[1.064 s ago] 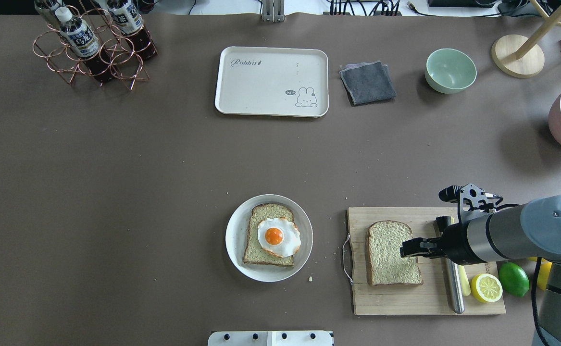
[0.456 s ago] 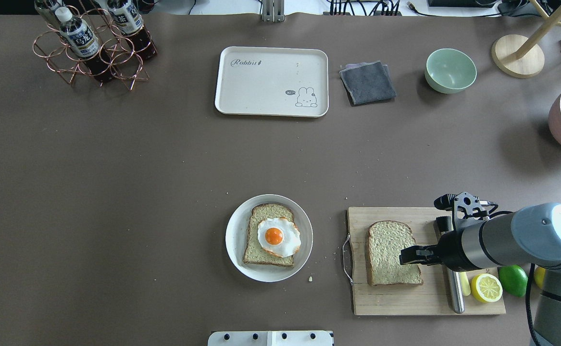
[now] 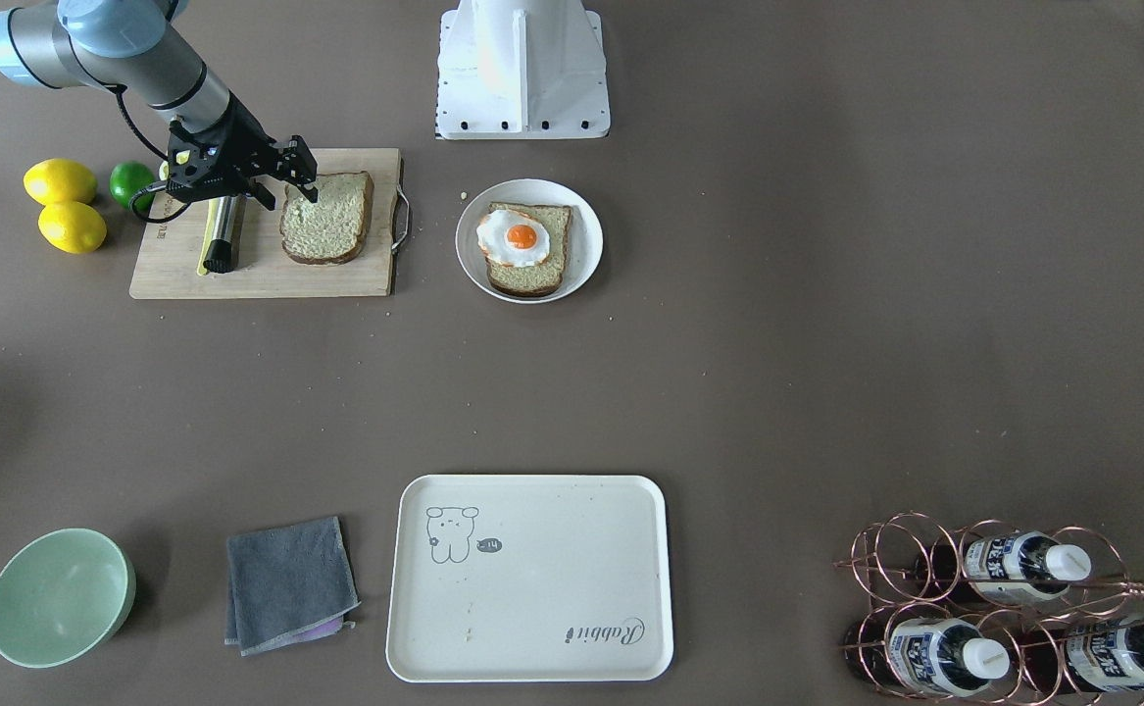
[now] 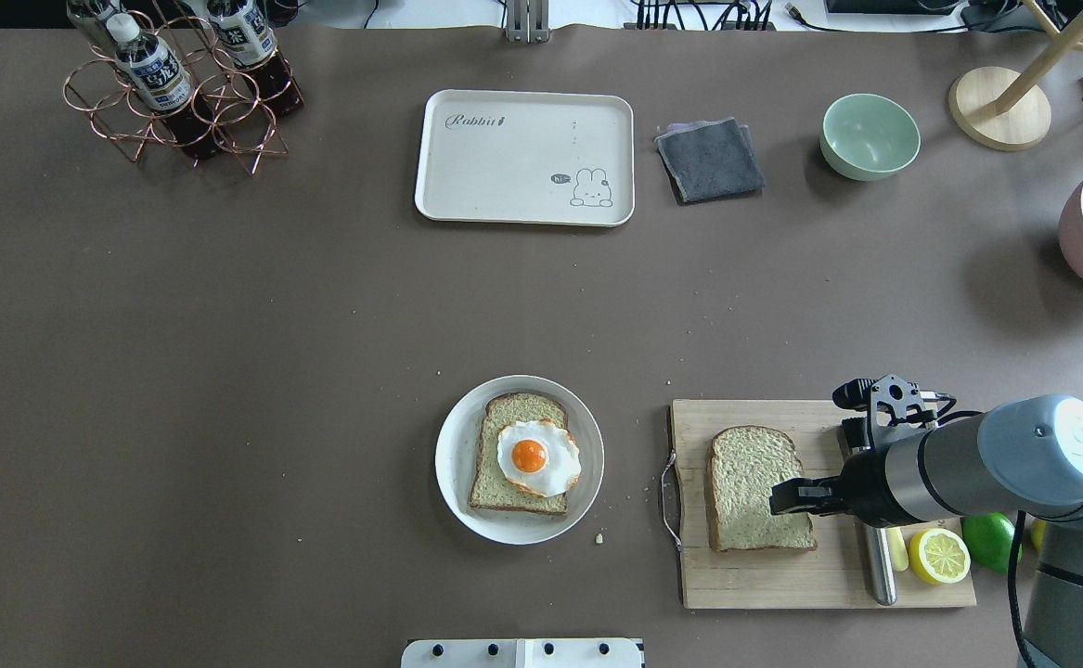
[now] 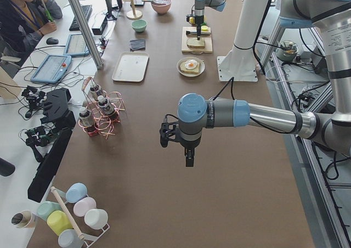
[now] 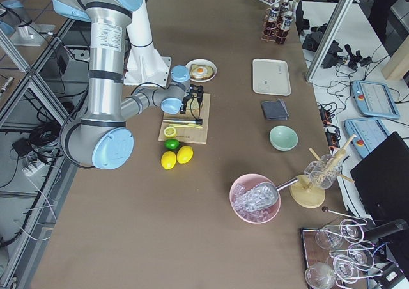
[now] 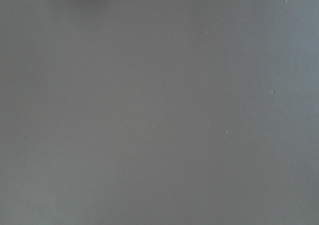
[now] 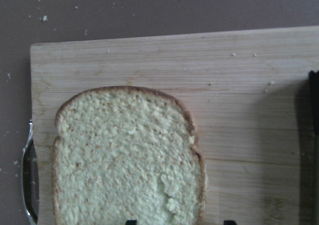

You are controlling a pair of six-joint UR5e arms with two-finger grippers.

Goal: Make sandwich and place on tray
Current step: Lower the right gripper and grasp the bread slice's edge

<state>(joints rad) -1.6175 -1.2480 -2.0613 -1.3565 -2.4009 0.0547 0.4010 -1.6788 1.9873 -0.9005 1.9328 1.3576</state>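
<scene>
right gripper (image 4: 787, 496) hovering, jaws apart, over loose bread slice (image 4: 750, 482) lying on cutting board (image 4: 764, 580) | egg-topped slice (image 4: 509, 416) sitting on plate (image 4: 453, 464) alongside | tray (image 4: 504, 176) lying far across | left gripper (image 5: 188, 160) hanging above table (image 5: 137, 187), opening impossible to tell

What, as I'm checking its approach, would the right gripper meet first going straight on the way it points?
Probably the bread slice on the cutting board: the right gripper angles down over its edge; height is unclear.
</scene>
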